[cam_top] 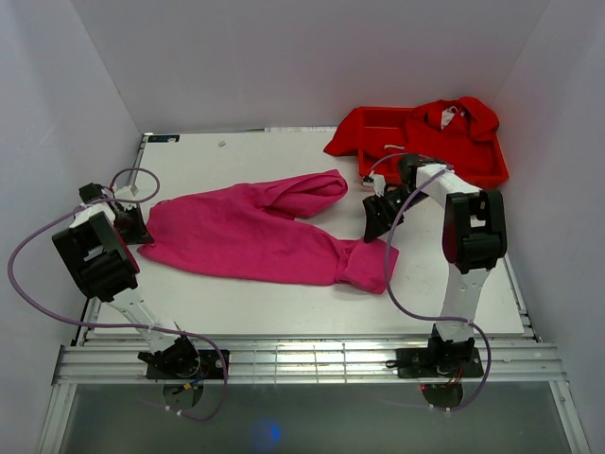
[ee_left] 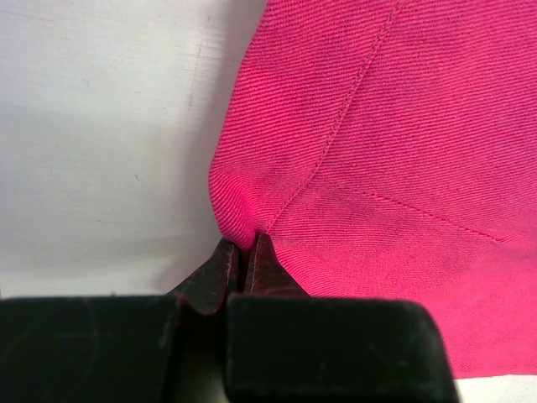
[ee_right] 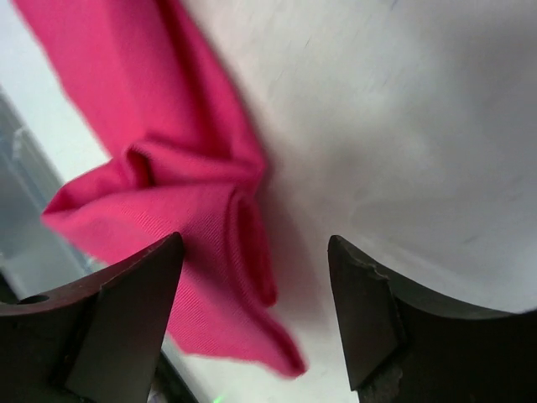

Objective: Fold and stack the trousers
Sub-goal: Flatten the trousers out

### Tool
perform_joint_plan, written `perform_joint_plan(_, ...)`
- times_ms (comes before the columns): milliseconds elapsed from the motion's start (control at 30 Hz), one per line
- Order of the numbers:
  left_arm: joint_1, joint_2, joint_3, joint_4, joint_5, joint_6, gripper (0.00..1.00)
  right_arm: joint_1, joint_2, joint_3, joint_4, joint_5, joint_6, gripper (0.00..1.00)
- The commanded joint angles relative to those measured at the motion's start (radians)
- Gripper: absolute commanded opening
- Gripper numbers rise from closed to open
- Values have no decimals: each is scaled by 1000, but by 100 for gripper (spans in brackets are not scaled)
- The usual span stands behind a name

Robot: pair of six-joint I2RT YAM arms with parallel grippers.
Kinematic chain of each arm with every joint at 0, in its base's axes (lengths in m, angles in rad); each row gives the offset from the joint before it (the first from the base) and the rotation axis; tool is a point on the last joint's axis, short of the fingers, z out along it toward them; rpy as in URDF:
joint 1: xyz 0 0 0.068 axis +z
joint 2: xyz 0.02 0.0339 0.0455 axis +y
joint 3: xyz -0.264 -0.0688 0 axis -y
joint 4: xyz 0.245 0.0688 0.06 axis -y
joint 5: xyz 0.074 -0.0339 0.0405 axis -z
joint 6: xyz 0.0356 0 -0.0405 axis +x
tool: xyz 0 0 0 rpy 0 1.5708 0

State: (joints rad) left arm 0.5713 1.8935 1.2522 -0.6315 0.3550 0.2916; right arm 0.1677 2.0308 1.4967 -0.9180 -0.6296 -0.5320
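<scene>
The magenta-pink trousers [cam_top: 255,232] lie spread across the middle of the white table, waist end to the left, one leg curled toward the back and one leg end bunched at the right front. My left gripper [cam_top: 132,225] is shut on the left edge of the trousers; the left wrist view shows the cloth [ee_left: 394,143] pinched between the closed fingertips [ee_left: 241,245]. My right gripper [cam_top: 378,216] is open and empty, hovering just above the folded leg end [ee_right: 201,218], which sits under its left finger [ee_right: 126,311].
A red plastic tray [cam_top: 492,170] stands at the back right with bright red garments [cam_top: 416,128] piled in and draped over it. White walls close in the table [cam_top: 284,303] on three sides. A metal rail runs along the front edge.
</scene>
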Motion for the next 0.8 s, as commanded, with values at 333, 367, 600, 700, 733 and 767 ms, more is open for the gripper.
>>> perform_joint_plan(333,36,29,10,-13,-50,24,0,-236,-142,-64,-383,-268,-264,8)
perform_joint_plan(367,41,27,12,-17,-50,32,0,-255,-155,-66,-383,-266,-264,8)
perform_joint_plan(600,159,4,62,-88,-79,130,0,-511,-332,-177,-243,-23,-290,8)
perform_joint_plan(700,206,7,75,-102,-97,176,0,-591,-403,-315,-165,132,-387,8)
perform_joint_plan(733,213,7,75,-103,-97,210,0,-611,-421,-390,-148,158,-410,8)
perform_joint_plan(767,217,9,64,-103,-91,230,0,-612,-446,-427,-116,204,-449,8)
